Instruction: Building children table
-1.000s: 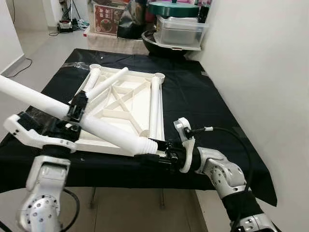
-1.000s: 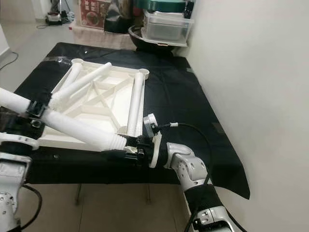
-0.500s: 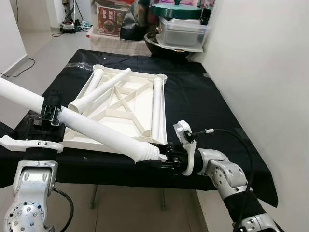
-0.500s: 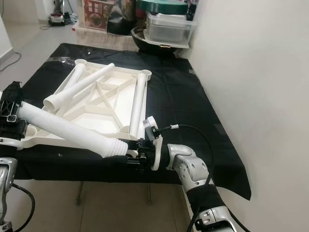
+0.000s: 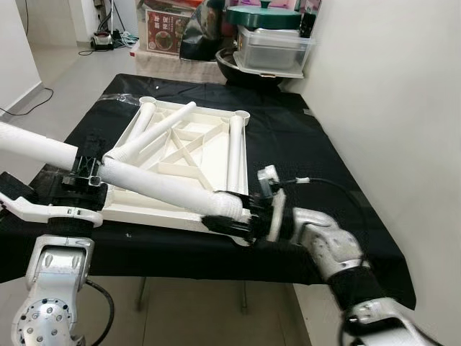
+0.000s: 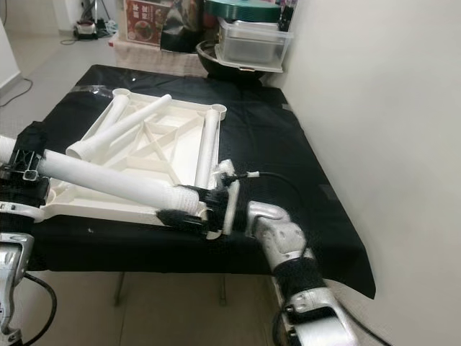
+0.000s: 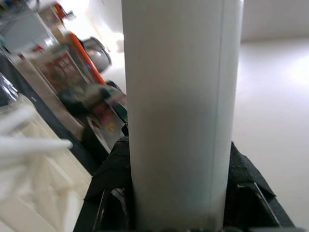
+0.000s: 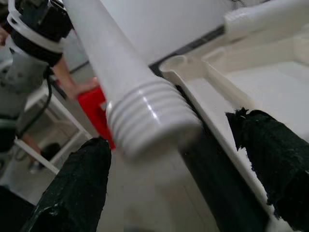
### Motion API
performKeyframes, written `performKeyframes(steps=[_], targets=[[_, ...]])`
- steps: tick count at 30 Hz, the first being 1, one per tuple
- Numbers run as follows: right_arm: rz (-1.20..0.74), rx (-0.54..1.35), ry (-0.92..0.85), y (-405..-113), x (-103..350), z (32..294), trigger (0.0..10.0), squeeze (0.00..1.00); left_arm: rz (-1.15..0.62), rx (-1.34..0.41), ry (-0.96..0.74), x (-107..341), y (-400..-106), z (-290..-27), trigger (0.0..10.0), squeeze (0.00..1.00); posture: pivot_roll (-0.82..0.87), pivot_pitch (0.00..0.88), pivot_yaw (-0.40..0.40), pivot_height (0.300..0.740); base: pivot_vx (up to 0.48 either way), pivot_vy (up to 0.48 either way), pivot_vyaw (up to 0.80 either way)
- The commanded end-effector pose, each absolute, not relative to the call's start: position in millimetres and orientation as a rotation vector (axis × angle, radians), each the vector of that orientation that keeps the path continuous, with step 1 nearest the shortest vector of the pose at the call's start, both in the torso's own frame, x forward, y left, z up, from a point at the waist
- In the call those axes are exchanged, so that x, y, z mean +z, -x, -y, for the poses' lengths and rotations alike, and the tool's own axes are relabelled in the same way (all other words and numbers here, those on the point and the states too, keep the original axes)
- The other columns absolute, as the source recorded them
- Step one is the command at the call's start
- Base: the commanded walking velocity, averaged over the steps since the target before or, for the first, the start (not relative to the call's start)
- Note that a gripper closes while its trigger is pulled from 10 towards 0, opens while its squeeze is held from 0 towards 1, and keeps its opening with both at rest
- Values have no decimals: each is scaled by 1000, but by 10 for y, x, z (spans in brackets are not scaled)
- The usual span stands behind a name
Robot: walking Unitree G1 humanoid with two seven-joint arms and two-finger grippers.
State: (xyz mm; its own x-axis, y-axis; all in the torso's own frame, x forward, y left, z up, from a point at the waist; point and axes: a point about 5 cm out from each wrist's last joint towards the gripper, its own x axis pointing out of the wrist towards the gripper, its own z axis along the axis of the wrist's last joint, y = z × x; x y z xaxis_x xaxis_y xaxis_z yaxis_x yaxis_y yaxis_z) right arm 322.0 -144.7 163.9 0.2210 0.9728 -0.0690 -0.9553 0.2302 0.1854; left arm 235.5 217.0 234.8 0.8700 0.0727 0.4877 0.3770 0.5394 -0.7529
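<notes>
White table leg [image 5: 155,184] slants over your tabletop frame [image 5: 189,155]; left gripper [image 5: 85,173] clamps its middle, right gripper [image 8: 178,164] fingers spread apart around its threaded end [image 8: 147,123].

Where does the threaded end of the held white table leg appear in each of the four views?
Left eye view: threaded end, lower centre, at the right claw.
Right eye view, lower centre-left.
Left wrist view: not seen; smooth leg shaft between the left claw's fingers.
Right wrist view, centre.
Shared landmark: white tabletop frame.
</notes>
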Motion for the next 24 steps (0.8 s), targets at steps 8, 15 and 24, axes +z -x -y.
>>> performKeyframes(steps=[8,15,24], targets=[[-227,1383,2,-3303,1895,1822,10000,1000,466,-224,938,2331,-2397,-2083,0,0,142,0,-106,740,0,0,0],[-46,1342,-6,-3467,2377,1259,10000,0,401,-341,900,2361,-2482,-1848,0,0,139,0,-90,740,0,0,0],[-161,1539,115,-3174,2279,768,10000,0,334,-467,794,2375,-2516,-1635,0,0,130,0,-86,740,0,0,0]])
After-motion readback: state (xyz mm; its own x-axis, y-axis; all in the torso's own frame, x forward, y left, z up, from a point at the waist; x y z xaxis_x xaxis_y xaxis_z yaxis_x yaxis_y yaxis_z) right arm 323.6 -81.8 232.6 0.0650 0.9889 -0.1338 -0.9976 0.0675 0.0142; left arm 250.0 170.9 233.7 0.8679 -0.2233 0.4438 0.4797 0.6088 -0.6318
